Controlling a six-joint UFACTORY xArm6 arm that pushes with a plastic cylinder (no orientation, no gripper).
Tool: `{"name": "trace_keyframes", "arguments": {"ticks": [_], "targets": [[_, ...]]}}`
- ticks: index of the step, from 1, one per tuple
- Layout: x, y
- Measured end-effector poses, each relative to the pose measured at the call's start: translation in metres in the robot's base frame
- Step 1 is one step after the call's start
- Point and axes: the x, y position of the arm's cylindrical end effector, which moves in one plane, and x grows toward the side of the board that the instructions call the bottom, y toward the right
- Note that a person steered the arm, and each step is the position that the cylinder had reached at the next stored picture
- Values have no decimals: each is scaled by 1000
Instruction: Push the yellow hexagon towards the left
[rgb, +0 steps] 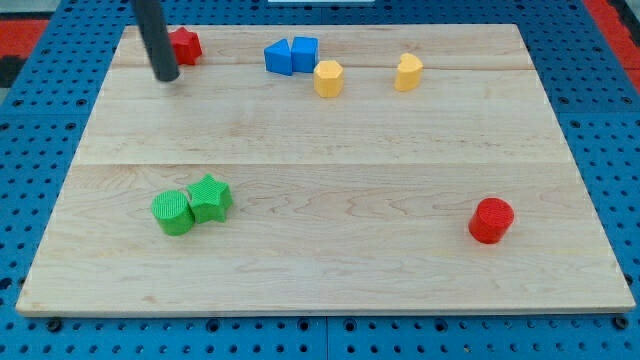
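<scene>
The tabletop (330, 160) is a pale wooden board made of long planks joined side by side, with faint seams running from the view's left to the view's right. It rests on a blue perforated base (600, 110) dotted with rows of small holes, which shows on all sides of the board; a strip of red shows at the view's top corners.

My tip (167, 76) touches the board near its top left corner, just beside a red star block (186, 45), which lies to its upper right. The rod ends plainly, with no gripper on it, so there is nothing spread or pressed together to report.

The yellow hexagon (328, 78) sits near the top edge, about mid-board, well apart from my tip and to its right. Touching or nearly touching its upper left are a blue cube (305, 52) and a blue triangular block (278, 57), side by side. Further right lies another yellow block (407, 72), of a shape I cannot make out clearly.

In the lower left, a green cylinder (172, 212) and a green star (210, 197) touch each other. A red cylinder (491, 220) stands alone at the lower right.
</scene>
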Motion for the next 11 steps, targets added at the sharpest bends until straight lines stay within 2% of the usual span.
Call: {"name": "trace_keyframes", "arguments": {"ticks": [3,6,7,8,9,10,11], "targets": [[9,1],[-49,146],[-38,109],[-54,84],[-77,127],[-78,236],[-80,257]]}}
